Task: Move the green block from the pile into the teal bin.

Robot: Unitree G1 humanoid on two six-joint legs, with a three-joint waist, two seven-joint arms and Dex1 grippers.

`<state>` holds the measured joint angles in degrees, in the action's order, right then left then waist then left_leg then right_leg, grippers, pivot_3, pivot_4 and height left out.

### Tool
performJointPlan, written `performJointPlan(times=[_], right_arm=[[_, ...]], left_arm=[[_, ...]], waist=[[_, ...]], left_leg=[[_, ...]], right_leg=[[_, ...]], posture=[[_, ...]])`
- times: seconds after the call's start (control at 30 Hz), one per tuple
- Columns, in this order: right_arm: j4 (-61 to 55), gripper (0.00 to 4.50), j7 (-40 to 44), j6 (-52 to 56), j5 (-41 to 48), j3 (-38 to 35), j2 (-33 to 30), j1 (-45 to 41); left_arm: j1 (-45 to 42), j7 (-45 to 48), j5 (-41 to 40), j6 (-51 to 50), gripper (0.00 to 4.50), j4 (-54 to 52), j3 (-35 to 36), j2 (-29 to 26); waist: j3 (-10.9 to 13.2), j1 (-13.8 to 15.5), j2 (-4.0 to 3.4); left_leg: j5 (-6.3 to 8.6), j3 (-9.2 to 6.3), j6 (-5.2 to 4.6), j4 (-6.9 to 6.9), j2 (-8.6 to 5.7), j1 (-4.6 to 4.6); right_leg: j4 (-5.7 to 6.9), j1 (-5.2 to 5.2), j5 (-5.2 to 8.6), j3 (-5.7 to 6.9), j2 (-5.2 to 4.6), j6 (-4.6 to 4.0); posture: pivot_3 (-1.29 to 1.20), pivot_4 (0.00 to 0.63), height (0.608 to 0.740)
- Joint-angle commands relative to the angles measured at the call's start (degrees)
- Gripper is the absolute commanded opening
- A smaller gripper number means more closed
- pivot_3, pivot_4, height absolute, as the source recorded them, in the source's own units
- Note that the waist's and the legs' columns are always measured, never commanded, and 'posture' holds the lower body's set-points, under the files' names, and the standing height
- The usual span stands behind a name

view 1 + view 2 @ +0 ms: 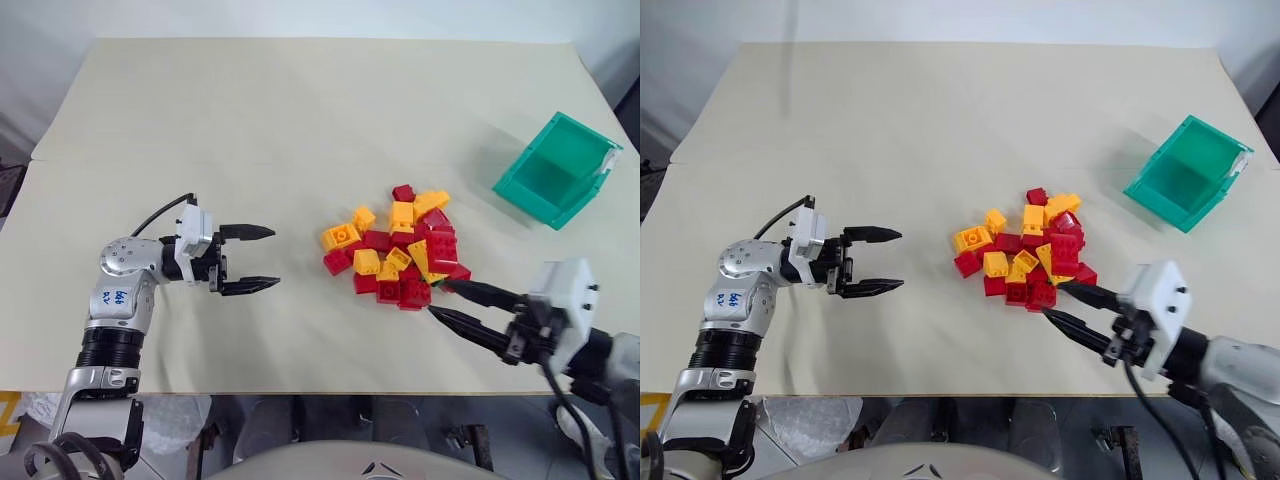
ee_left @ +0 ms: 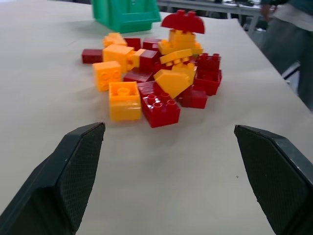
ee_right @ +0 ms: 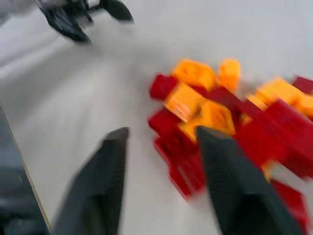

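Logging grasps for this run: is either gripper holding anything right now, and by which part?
Nothing is held. The left gripper is open over bare table; the right gripper is open at the pile's near edge.

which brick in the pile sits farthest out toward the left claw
The red brick at the pile's left edge, just below the yellow-orange brick; it lies nearest the open left claw.

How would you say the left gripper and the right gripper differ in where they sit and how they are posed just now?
The left gripper hangs apart from the pile, with bare table between them; the right gripper has its fingertips at the pile's near edge. The left gripper's jaws gape wider than the right gripper's. They point toward the pile from opposite sides. Both are open and hold nothing.
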<state>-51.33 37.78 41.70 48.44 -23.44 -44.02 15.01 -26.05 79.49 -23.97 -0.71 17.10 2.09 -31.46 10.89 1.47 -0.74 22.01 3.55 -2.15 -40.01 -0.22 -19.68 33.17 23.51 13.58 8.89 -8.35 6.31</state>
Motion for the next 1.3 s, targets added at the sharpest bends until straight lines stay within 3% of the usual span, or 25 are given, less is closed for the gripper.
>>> performJointPlan(times=[0.03,0.13,0.27,0.4,0.57,0.73,0.9,1.1,1.23,1.3], right_arm=[[-2.65,0.96,-5.14,2.99,2.06,7.93,1.11,-3.70],[1.34,0.03,-5.18,1.14,-3.71,15.49,2.11,-6.66],[7.26,0.03,-5.38,-0.70,-7.07,19.42,4.57,-10.88],[22.49,0.03,-4.76,-6.35,-14.24,21.32,7.46,-20.12],[34.24,0.03,-3.90,-13.06,-20.80,18.78,7.09,-23.99],[37.26,0.03,-3.51,-14.93,-22.77,15.34,5.73,-24.62],[31.93,0.03,-1.20,-13.47,-21.69,12.83,3.10,-22.49],[20.24,0.03,4.50,-7.62,-16.36,6.78,-3.15,-12.64],[17.28,0.03,10.42,-4.33,-14.71,-6.82,-8.98,-3.06],[16.92,0.39,13.02,-3.15,-14.58,-12.42,-10.61,1.09]], left_arm=[[-1.69,5.04,-3.08,0.97,4.50,0.37,-0.25,0.94],[-2.52,10.04,-6.35,-1.15,4.50,0.53,-0.51,2.15],[-3.33,10.61,-7.27,-2.34,4.50,0.51,-0.93,2.55],[-3.37,11.19,-7.63,-1.94,4.50,0.44,-1.16,2.63],[-3.88,9.74,-7.18,-0.97,4.50,1.39,-0.86,2.99],[-3.87,9.11,-6.90,-0.25,4.50,1.72,-0.83,3.35],[-4.23,8.67,-6.46,0.74,4.50,2.83,-0.84,3.92],[-4.51,8.43,-6.19,1.90,4.50,3.95,-1.09,4.86],[-4.85,8.83,-5.99,2.76,4.50,5.29,-1.25,5.51],[-5.01,8.96,-5.97,3.08,4.50,5.86,-1.27,5.74]], waist=[[0.00,-0.03,0.00],[0.00,-0.06,0.00],[0.00,-0.02,0.01],[-0.02,-0.26,0.05],[-0.02,-0.02,0.04],[-0.02,-0.08,0.04],[-0.02,-0.08,0.03],[-0.02,0.22,0.04],[-0.01,0.44,0.01],[-0.01,0.44,0.02]], left_leg=[[0.00,0.00,0.00,-0.02,0.00,-0.02],[0.00,0.00,-0.01,-0.02,0.00,-0.05],[-0.02,-0.02,-0.08,-0.15,-0.06,-0.19],[-0.04,0.02,-0.13,-0.20,-0.07,-0.24],[-0.05,0.01,-0.14,-0.17,-0.05,-0.43],[-0.06,0.07,-0.17,-0.20,-0.08,-0.50],[-0.07,0.07,-0.16,-0.20,-0.05,-0.48],[-0.07,0.02,-0.17,-0.22,-0.09,-0.51],[-0.04,-0.02,-0.27,-0.26,-0.13,-0.51],[-0.03,-0.01,-0.29,-0.26,-0.12,-0.50]], right_leg=[[0.03,0.03,0.00,0.00,0.00,0.00],[0.04,0.05,0.01,0.02,0.01,-0.01],[0.03,0.08,-0.01,0.04,0.01,0.02],[0.05,0.10,-0.04,0.03,0.02,0.05],[0.06,0.26,-0.04,0.11,0.05,0.03],[0.02,0.28,-0.05,0.09,0.05,0.05],[0.03,0.28,-0.05,0.10,0.05,0.05],[0.00,0.26,-0.06,0.11,0.04,0.07],[-0.12,0.20,-0.14,0.06,0.01,0.19],[-0.15,0.17,-0.16,0.06,0.01,0.21]], posture=[[0.00,0.150,0.740],[0.00,0.150,0.740],[0.00,0.150,0.740],[0.00,0.150,0.740],[0.00,0.150,0.740],[0.00,0.150,0.740],[0.00,0.150,0.740],[0.00,0.150,0.740],[0.00,0.150,0.740],[0.00,0.150,0.740]])
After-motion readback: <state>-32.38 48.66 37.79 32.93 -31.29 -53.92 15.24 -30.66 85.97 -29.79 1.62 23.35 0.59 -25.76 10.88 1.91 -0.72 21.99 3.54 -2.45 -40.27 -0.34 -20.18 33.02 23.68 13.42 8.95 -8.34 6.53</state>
